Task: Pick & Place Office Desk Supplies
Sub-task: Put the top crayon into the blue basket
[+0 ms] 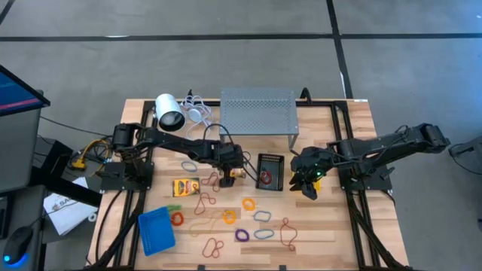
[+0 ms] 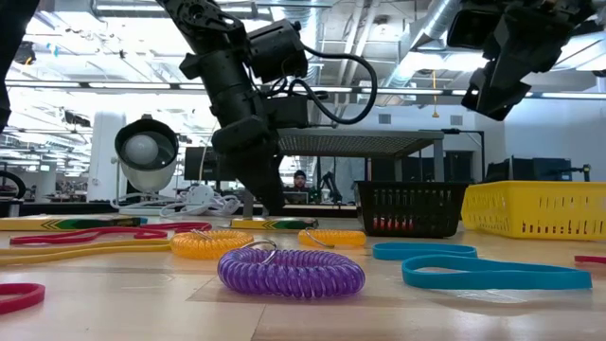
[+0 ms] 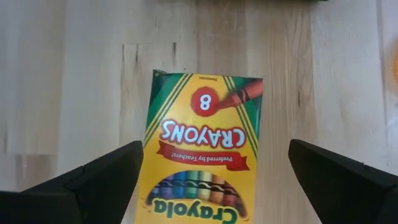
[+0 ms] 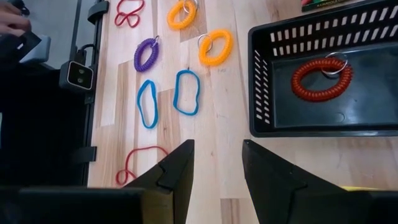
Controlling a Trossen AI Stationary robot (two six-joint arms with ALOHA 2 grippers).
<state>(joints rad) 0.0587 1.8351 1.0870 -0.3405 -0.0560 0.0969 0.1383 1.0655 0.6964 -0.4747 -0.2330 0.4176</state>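
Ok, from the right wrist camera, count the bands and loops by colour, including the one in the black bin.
Red bands: 3
Orange bands: 2
Blue bands: 2
Purple band: 1
Total: 8

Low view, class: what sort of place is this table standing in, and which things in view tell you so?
Probably a robotics lab or workshop. Exposed ceiling ducts run overhead, more benches and equipment stand behind, and a dark robot arm works over a wooden table strewn with coil bands.
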